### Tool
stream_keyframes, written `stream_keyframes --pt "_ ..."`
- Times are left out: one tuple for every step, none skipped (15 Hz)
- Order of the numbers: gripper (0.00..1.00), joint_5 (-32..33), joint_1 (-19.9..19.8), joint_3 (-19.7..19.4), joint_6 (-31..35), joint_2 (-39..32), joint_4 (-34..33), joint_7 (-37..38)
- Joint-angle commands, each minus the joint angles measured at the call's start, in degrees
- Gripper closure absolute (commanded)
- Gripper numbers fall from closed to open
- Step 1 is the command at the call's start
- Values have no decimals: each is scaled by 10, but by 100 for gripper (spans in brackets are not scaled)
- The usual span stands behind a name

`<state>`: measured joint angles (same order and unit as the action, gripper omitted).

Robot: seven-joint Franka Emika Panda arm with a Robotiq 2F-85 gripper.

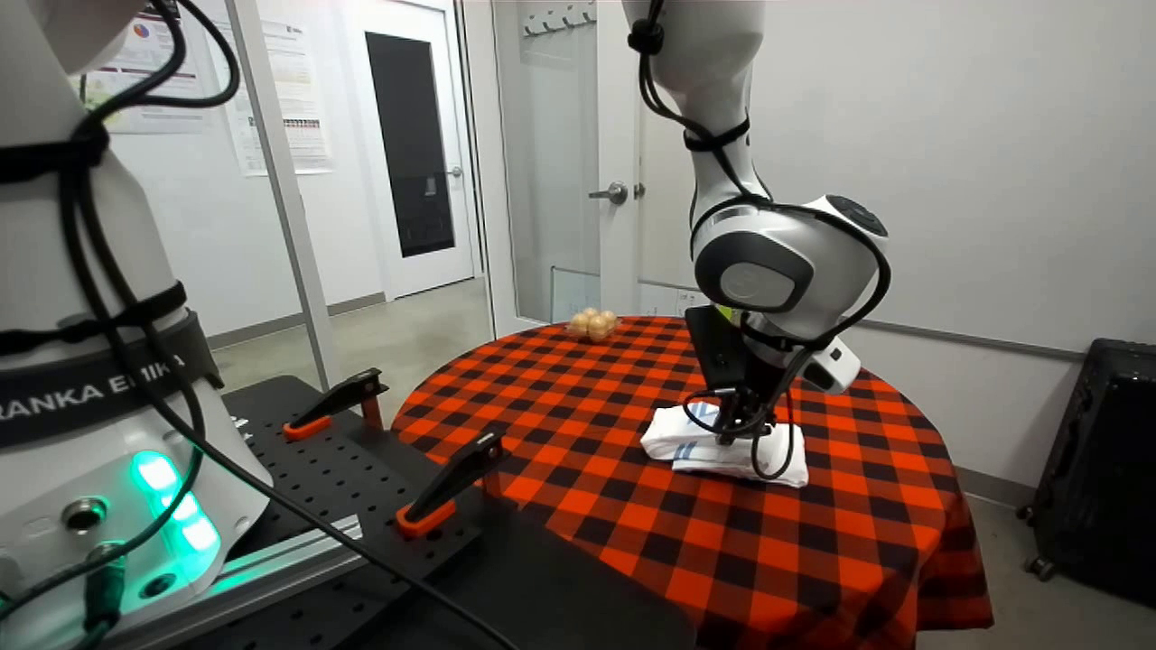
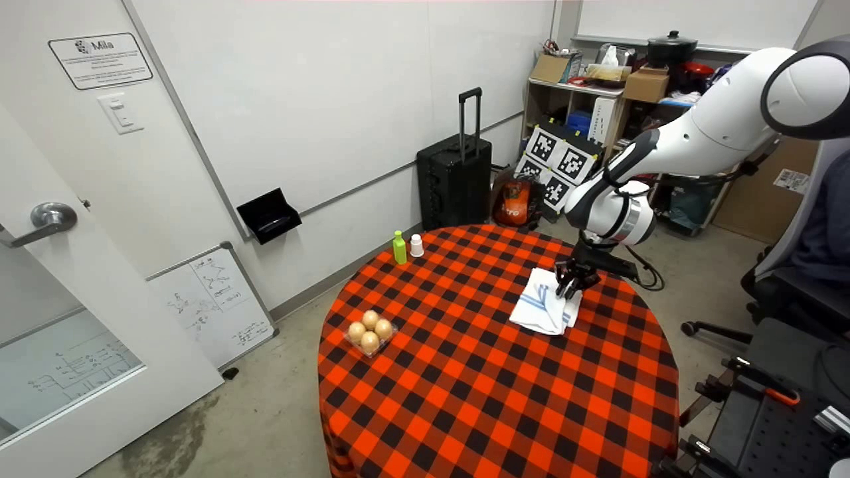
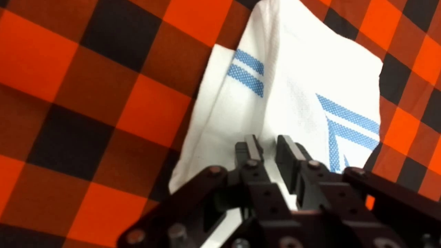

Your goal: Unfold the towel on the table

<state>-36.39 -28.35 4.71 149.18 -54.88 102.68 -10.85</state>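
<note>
- My gripper (image 3: 269, 146) points down at the towel (image 3: 318, 58), and its jaws stand narrow, a slim gap between the fingertips (image 3: 254, 148).
- White fabric shows in that gap, and a raised fold runs up from it in the wrist view; whether the tips pinch that fold I cannot tell from here.
- The towel lies on the desk (image 2: 451, 405), folded over on itself in layers.
- A pair of blue stripes shows left of the fold in my wrist view; another pair shows right of it, where a stripe turns off at an angle.
- In an exterior view I see the towel right of the desk's middle, on the side toward the arm (image 2: 717, 126).
- The desk is round; a red-and-black checked cloth (image 1: 542, 433) covers it and hangs over the edge.
- Well apart from the towel, four brownish eggs (image 2: 370, 343) sit in a clear carton (image 2: 392, 333).
- A green bottle (image 2: 399, 250) and a small white container (image 2: 416, 246) stand upright near the desk's edge, just beside each other.
- Past the desk I can see a black suitcase (image 2: 455, 182) by the wall.
- On the base (image 1: 54, 483) of my robot, green lights (image 1: 185, 508) glow; clamps (image 1: 456, 478) with orange parts sit near it.
</note>
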Motion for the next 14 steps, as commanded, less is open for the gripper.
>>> stream_keyframes --pt "100 -3 -7 8 -12 -5 -13 -7" --pt "100 -3 -7 9 -13 -5 -13 -8" --pt "100 -3 -8 11 -15 -3 -13 -10" --pt "100 -3 -8 15 -16 -2 -12 -15" --pt "99 -2 -9 19 -19 0 -11 -20" --pt "99 -2 -9 24 -24 1 -11 -27" --pt "99 0 -8 30 -30 3 -9 -35" --pt "99 1 -7 36 -37 3 -10 -45" --pt "99 5 -1 40 -45 6 -8 -54" --pt "99 7 2 44 -52 6 -9 -62" --pt "99 12 8 47 -61 7 -8 -70" --pt "99 15 11 49 -68 6 -10 -76" --pt "99 20 17 51 -75 5 -11 -81" --pt "99 23 21 53 -83 5 -12 -87"
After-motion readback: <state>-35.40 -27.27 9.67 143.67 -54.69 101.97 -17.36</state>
